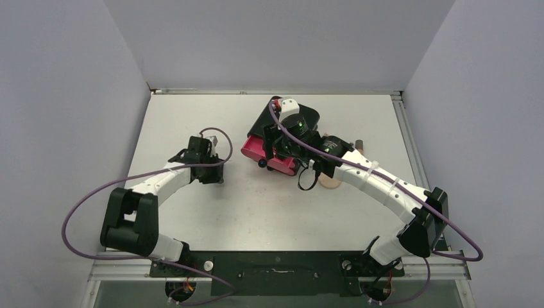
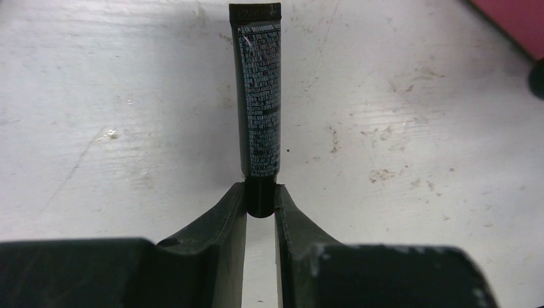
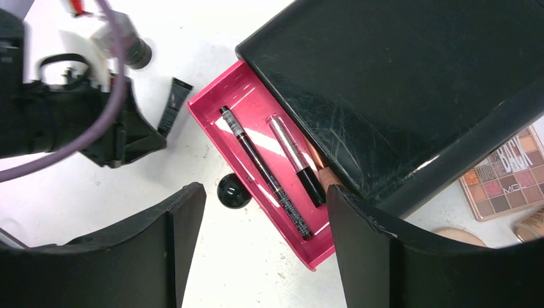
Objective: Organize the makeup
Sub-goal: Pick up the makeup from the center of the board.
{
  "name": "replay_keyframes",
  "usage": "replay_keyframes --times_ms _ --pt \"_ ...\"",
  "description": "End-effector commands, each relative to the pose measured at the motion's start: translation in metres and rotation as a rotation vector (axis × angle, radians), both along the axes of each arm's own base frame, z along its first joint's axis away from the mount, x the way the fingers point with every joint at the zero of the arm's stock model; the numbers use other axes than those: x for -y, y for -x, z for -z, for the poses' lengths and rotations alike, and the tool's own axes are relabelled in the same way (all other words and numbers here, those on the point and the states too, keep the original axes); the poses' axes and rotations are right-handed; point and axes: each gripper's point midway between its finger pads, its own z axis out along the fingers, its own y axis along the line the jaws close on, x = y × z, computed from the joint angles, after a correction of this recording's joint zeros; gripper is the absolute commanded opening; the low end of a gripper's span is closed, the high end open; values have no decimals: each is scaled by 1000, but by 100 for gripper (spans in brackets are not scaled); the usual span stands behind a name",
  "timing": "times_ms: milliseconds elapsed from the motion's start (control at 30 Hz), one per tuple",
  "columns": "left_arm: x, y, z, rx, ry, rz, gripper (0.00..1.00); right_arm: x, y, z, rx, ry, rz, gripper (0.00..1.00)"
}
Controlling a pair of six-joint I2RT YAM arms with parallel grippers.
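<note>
Black plastic with fine white print covers the tube [image 2: 260,96] held just above the white desk [image 2: 417,128]. The left jaws stand narrow, pinched on its dark cap end. Off to the right, the right jaws hang wide apart, holding nothing, above the open pink drawer [image 3: 247,96] of the black cabinet [image 3: 398,83]. Inside the drawer lie a thin black pencil [image 3: 266,173] and, beside it, a clear lip gloss [image 3: 292,151] with a black cap. A square eyeshadow palette [image 3: 507,173] and a round peach disc [image 3: 459,236] sit on the desk at the cabinet's other side.
</note>
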Motion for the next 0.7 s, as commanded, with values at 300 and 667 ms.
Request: replay_keyframes --times_ms 300,667 --pt "0 -14 -94 276 210 7 0 14 -12 -24 59 -101 98 69" --pt "16 10 -131 427 297 137 0 19 -9 -51 133 -264 92 72"
